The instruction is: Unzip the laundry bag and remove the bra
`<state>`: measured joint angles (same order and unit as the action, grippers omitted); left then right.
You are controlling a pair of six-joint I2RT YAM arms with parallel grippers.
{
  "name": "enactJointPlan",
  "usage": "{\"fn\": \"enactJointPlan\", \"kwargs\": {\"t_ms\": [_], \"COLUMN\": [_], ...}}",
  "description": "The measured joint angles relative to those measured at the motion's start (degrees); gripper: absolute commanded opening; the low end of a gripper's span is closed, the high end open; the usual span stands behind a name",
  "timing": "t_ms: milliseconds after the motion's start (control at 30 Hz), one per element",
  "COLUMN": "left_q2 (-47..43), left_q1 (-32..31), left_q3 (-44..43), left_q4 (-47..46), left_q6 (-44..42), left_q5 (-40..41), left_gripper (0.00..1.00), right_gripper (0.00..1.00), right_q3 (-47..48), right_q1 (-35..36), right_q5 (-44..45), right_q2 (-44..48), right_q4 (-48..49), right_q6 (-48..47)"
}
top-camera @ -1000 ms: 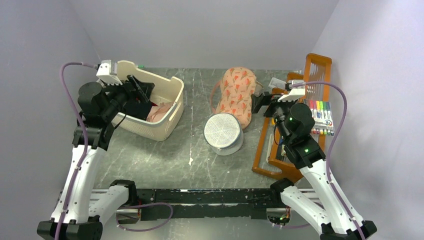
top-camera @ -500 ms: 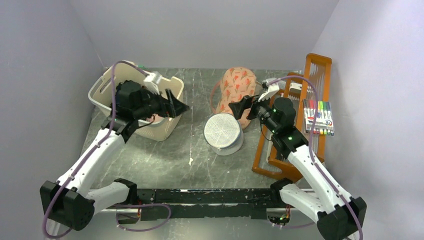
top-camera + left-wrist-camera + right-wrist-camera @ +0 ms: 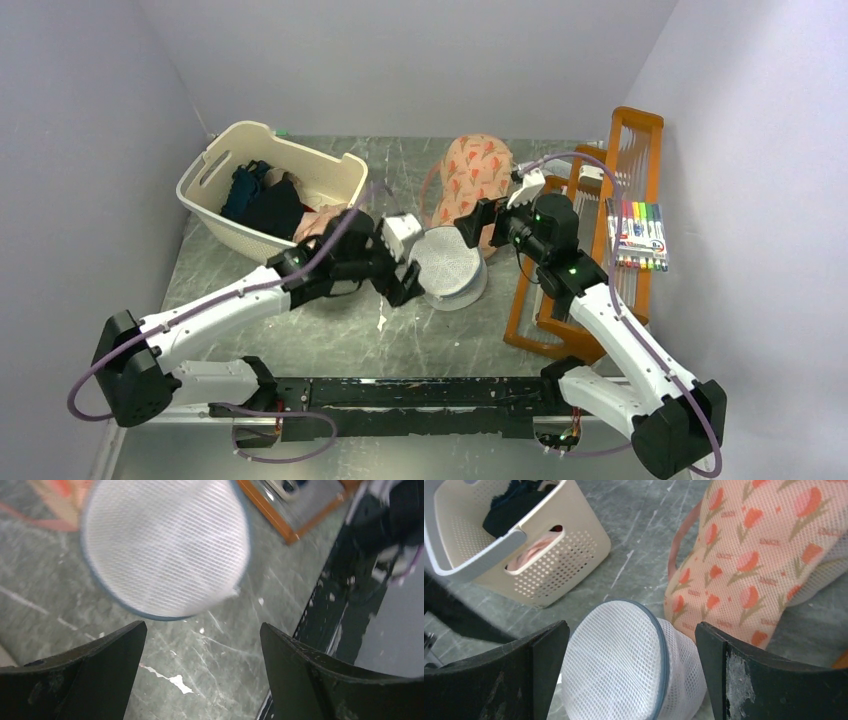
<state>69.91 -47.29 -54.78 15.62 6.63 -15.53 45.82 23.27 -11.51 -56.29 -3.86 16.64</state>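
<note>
Near the middle of the counter, the left gripper [image 3: 410, 285] hangs spread wide just beside the laundry bag [image 3: 447, 262], the right gripper [image 3: 472, 225] equally wide at its far side. Only the right wrist view shows the grey zip rim [image 3: 663, 655] clearly; the left wrist view is blurred. Toward the far-left corner stands the cream basket [image 3: 320, 152].

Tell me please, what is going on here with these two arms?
Two robot arms flank the laundry bag on the table. The left gripper and the right gripper are both open, close to the bag, holding nothing. The bag looks closed; the unzipping has not begun.
</note>
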Motion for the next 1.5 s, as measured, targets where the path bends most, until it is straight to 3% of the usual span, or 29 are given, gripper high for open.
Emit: {"fn": "enactJointPlan", "kwargs": {"t_ms": [233, 533, 633, 733, 1067, 1367, 1500], "left_q2": [-2.08, -3.13, -1.22, 0.98, 5.64, 8.66, 9.84], "left_q1": [-13.33, -16.20, -16.20, -16.20, -16.20, -16.20, -16.20], "left_q3": [6.60, 9.31, 9.38, 10.82, 15.50, 15.85, 15.85], "left_q4": [-2.40, -5.81, -7.61, -10.93, -21.86, -28.48, -29.07], "left_q6": [-17.90, -37.51, -40.72, -42.49, -44.35, -42.95, -41.94], "left_q5": [4.81, 9.18, 9.46, 9.94, 13.27, 16.79, 19.26], "left_gripper": [0.96, 0.96, 1.00, 0.85, 0.85, 0.61, 0.41], "right_gripper": [1.00, 1.00, 1.00, 1.00, 1.00, 1.00, 1.00], "right_q3": [-0.66, -2.36, -3.17, -3.58, -4.28, -4.28, -4.28], "right_q1": [-0.04, -0.07, -0.07, -0.07, -0.07, -0.09, -0.09], "right_q5": [3.56, 5.81, 6.82, 7.67, 8.76, 8.74, 8.50], "right_q2": [2.14, 6.12, 7.54, 8.59, 8.72, 6.97, 6.62], "right_q4": [-2.54, -2.80, -2.29, -1.73, 0.33, 0.96, 0.98], "right_q6": [-1.99, -2.62, -2.67, -2.73, -2.75, -2.78, -2.75]}}
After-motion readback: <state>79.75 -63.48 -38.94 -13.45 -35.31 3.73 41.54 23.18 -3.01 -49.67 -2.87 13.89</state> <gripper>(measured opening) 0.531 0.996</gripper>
